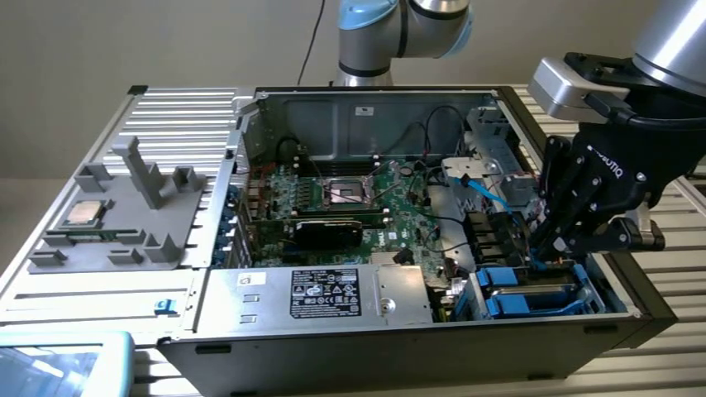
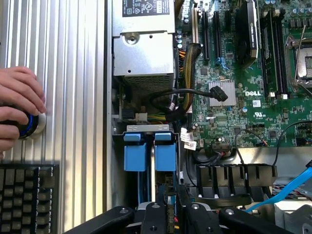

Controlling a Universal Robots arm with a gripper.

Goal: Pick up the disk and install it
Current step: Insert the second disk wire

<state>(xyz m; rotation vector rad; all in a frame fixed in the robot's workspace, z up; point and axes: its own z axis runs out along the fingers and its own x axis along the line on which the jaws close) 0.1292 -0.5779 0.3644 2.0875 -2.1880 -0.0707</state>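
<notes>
An open computer case lies on a slatted table, its motherboard exposed. The gripper reaches into the drive bay at the exterior view's right, where the disk sits edge-up in its blue frame. Fingers are still closing around its rear edge, though the contact itself is hidden. The disk looks rigid, fairly heavy and shock-sensitive; the plastic frame is likely the safest hold. A person's hand rests on a knob near a keyboard.
</notes>
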